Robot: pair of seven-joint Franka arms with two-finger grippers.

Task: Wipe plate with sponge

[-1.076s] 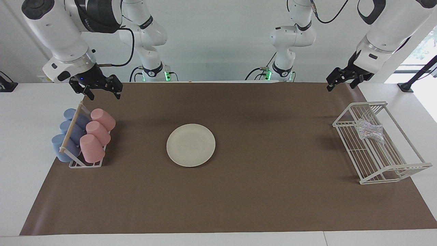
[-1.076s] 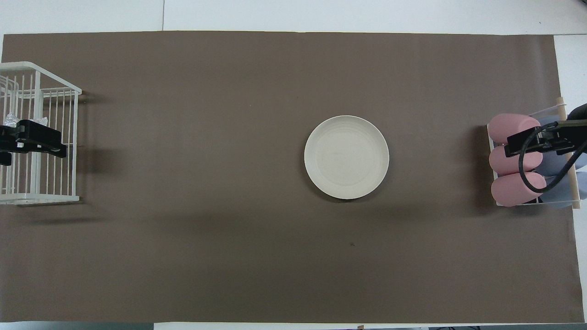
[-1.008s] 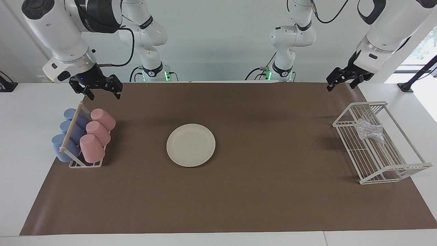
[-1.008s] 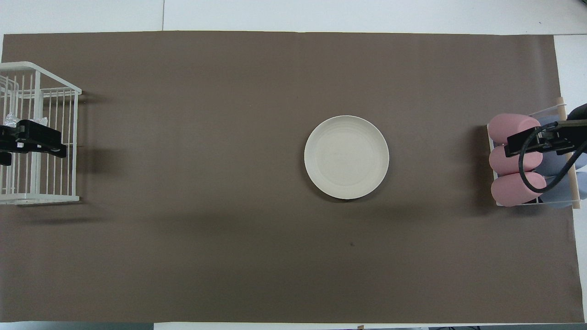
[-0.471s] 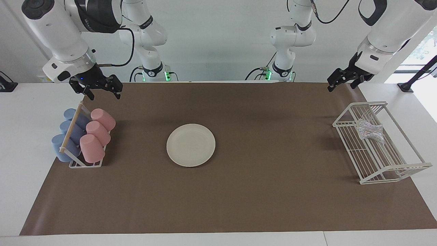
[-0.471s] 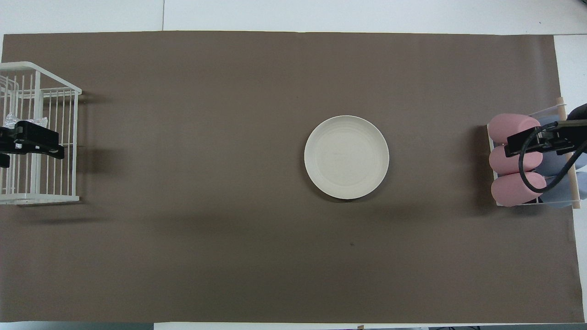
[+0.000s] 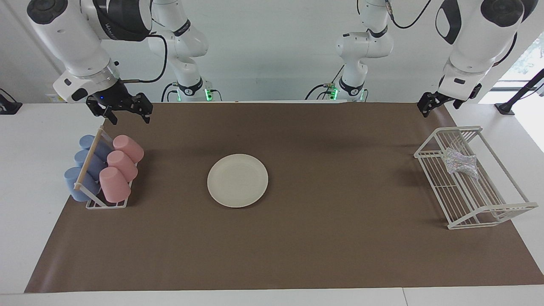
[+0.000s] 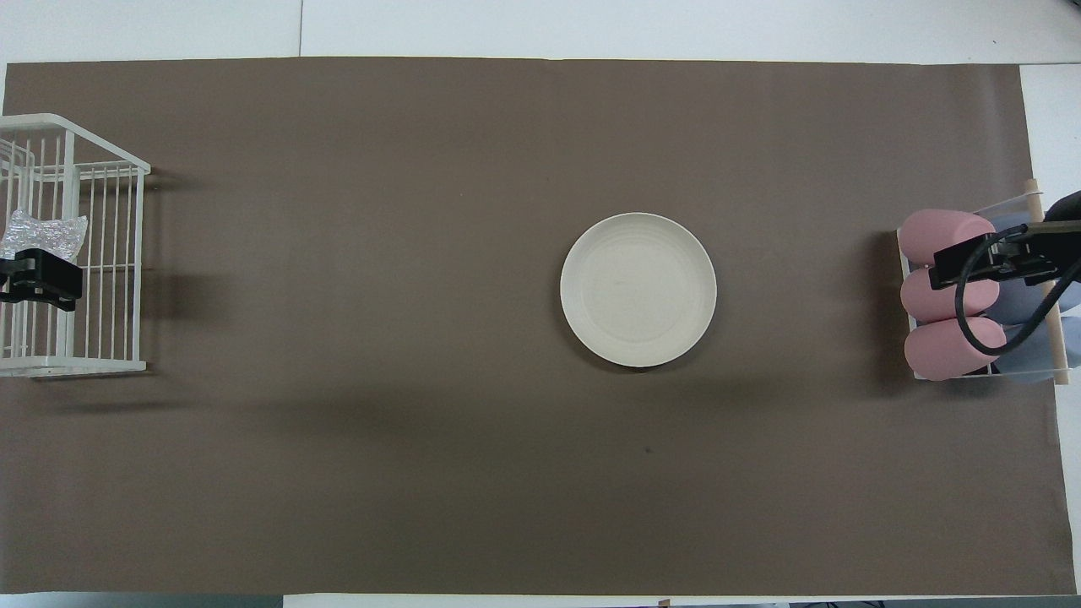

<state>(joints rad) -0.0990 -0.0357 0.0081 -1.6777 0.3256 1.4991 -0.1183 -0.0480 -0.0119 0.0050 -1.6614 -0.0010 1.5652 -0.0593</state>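
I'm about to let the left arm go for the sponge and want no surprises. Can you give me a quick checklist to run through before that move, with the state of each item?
1. Sponge lies free in the white wire rack, nothing on it: ok.
2. Left gripper open and empty, up in the air at the rack's end of the table: ok.
3. Left gripper lined up over the sponge: not ok; in the overhead view it sits beside the sponge, not on it.
4. Plate flat on the brown mat, bare, ready for wiping: ok.
5. Right gripper open, waiting above the cup rack, away from the plate: ok.
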